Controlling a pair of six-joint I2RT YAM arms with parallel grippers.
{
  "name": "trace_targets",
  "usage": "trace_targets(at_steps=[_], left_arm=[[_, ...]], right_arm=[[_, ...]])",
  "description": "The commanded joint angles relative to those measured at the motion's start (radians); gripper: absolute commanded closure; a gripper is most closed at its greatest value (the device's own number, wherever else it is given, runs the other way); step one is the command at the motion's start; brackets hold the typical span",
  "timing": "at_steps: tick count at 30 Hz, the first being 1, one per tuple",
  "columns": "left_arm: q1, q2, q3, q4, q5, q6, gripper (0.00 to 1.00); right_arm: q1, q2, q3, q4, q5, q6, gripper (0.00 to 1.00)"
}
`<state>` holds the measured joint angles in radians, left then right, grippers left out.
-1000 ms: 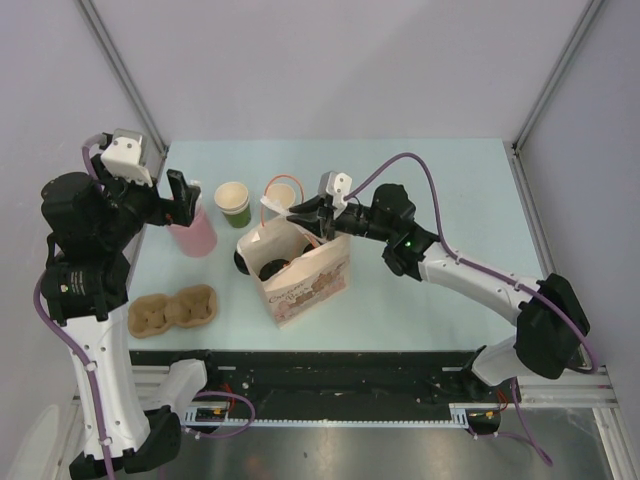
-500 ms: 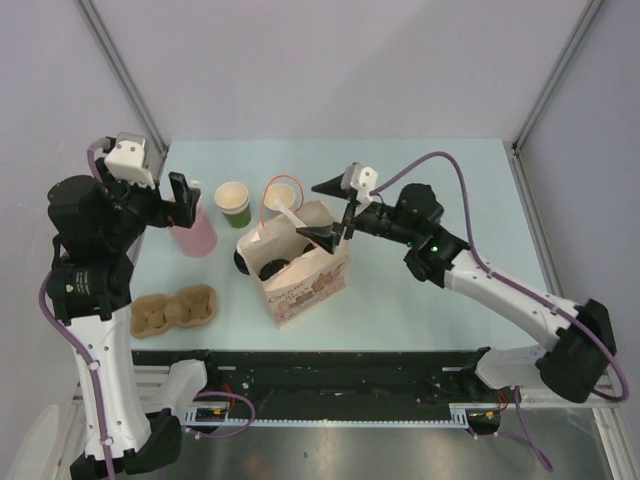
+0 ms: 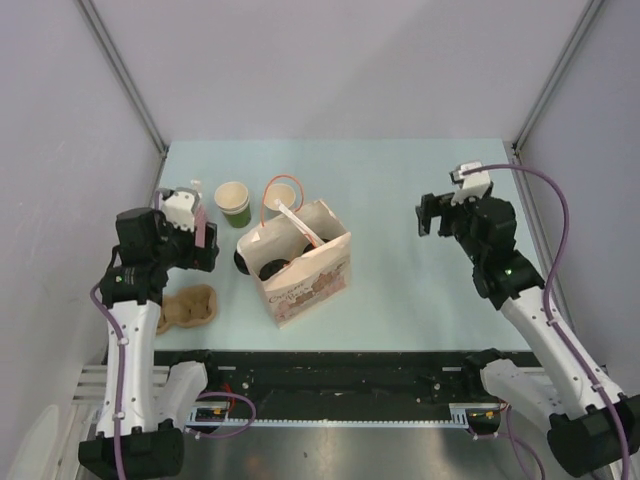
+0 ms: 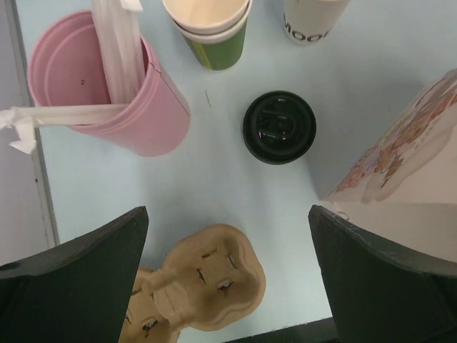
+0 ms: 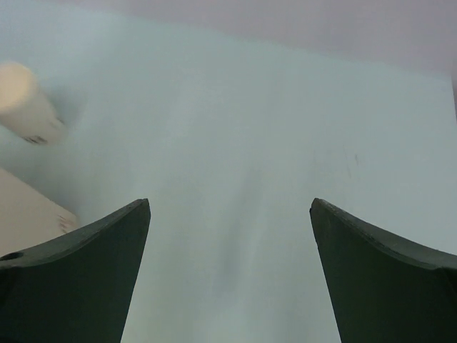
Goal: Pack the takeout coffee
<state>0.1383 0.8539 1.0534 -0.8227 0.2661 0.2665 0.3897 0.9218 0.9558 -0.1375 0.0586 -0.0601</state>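
My left pincer (image 4: 227, 214) hung wide and empty over the left of the bench (image 4: 214, 179). It was above the gap between the pink cup (image 4: 107, 107) of straws (image 4: 118, 43) on the far left and the pulp carrier (image 4: 196, 282) nearer me. Right of the pink cup stood the green cup (image 4: 214, 36), upright, uncovered, cream inside. Nearer than it, a black lid (image 4: 278, 127) lay flat on the bench, just beside the bag (image 3: 305, 275). The white cup (image 3: 281, 195) stood right of the green one, also uncovered, just behind the bag. The bag stood open, with a straw (image 3: 300, 222) poking out and a dark round thing (image 3: 272, 268) inside; I could not tell what it was. Well to the right, my right pincer (image 5: 228, 204) was wide too, holding nothing, above the bench.
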Motion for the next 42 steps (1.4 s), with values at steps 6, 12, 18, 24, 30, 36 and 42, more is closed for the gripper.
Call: trace_targets(at_steps=[6, 12, 18, 24, 30, 36, 42], left_arm=[[0.004, -0.127, -0.326, 0.382, -0.071, 0.047, 0.0], [0.001, -0.167, -0.605, 0.811, -0.056, -0.033, 0.0], [-0.005, -0.127, -0.834, 1.234, -0.081, -0.157, 0.0], [-0.006, 0.0, -0.895, 1.421, -0.06, -0.193, 0.0], [-0.008, 0.111, -0.905, 1.565, -0.079, -0.222, 0.0], [-0.009, 0.154, -0.895, 1.606, -0.09, -0.231, 0.0], [-0.012, 0.146, -0.909, 1.628, -0.079, -0.228, 0.0]], right_arm=[[-0.265, -0.132, -0.426, 0.096, 0.228, 0.213, 0.0], [-0.265, -0.19, -0.603, 0.269, 0.328, 0.305, 0.0], [-0.265, -0.32, -0.797, 0.423, 0.336, 0.281, 0.0], [-0.264, -0.457, -0.953, 0.585, 0.38, 0.292, 0.0], [-0.264, -0.454, -0.953, 0.605, 0.388, 0.289, 0.0], [-0.265, -0.373, -0.936, 0.627, 0.351, 0.276, 0.0], [-0.264, -0.374, -0.934, 0.622, 0.342, 0.276, 0.0]])
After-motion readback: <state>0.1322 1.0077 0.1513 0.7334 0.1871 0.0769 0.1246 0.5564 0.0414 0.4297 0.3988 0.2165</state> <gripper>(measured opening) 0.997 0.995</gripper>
